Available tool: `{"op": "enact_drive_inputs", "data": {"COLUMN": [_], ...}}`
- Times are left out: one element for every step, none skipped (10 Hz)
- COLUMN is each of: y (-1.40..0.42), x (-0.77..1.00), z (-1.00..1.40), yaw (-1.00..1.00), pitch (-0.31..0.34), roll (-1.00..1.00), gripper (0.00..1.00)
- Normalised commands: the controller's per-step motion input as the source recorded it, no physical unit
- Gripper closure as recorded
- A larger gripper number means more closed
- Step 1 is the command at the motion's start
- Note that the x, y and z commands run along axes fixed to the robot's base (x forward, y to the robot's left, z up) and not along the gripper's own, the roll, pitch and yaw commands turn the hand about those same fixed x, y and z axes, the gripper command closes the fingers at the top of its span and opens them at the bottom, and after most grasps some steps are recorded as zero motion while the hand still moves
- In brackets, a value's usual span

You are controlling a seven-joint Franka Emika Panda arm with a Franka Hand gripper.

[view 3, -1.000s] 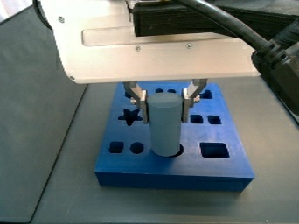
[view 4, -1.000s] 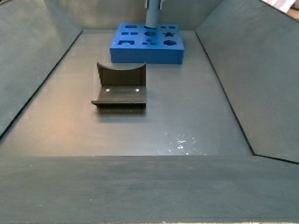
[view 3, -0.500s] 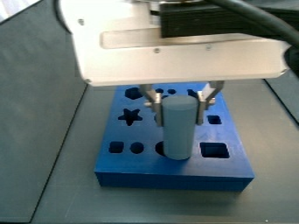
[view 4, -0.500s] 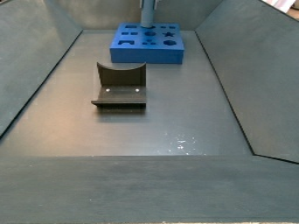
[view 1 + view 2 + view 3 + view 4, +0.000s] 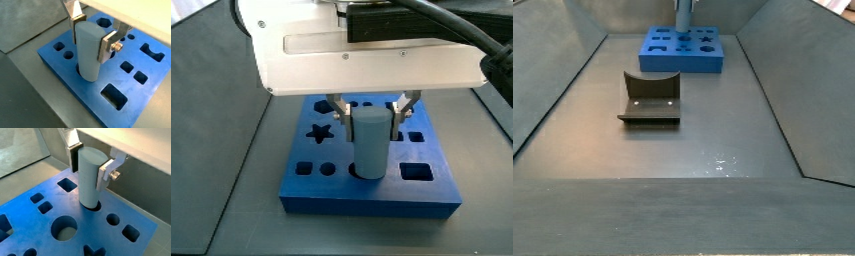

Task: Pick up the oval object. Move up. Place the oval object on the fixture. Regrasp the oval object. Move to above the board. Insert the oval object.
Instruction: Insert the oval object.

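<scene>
Tool (image 5: 92,31) points straight down from the wrist, its two silver fingers (image 5: 107,170) closed against opposite sides of an upright peg (image 5: 89,50).

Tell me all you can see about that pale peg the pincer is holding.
The oval object is a smooth, pale grey-blue peg with a rounded top, looking like plastic. It stands upright, its lower end just over a hole of the blue board. The pincer clamps its upper part between silver fingers.

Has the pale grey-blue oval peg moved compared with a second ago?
Yes. In a side view the pale grey-blue oval peg, held by the gripper, has shifted a little sideways against the blue slotted board.
</scene>
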Motion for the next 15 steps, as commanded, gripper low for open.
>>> {"op": "enact_drive_inputs", "data": {"y": [0.0,0.02,0.06,0.29,0.42,0.09,0.0,-0.04,-0.23,-0.23,-0.21,-0.18,-0.09,-0.01,0.0], "x": [0.0,-0.03,-0.1,-0.42,-0.42,-0.11,0.0,0.19,0.54,0.64,0.63,0.67,0.57,0.37,0.29], "z": [0.0,-0.23,-0.37,-0.62,-0.55,-0.29,-0.11,-0.69,-0.69,-0.66,-0.63,-0.59,-0.55,-0.55,-0.62], "yaw": [0.0,0.0,0.11,0.14,0.6,0.49,0.04,0.11,0.17,0.11,0.13,0.1,0.17,0.27,0.27], "pitch": [0.0,0.0,-0.003,-0.066,-0.08,-0.011,-0.004,-0.066,-0.05,-0.034,-0.04,-0.044,-0.001,-0.01,-0.029], "roll": [-0.01,0.14,0.28,0.06,0.02,0.0,0.04,0.25,0.24,0.21,0.21,0.21,0.33,0.35,0.31], "gripper": [1.0,1.0,1.0,1.0,1.0,1.0,1.0,1.0,1.0,1.0,1.0,1.0,1.0,1.0,1.0]}}
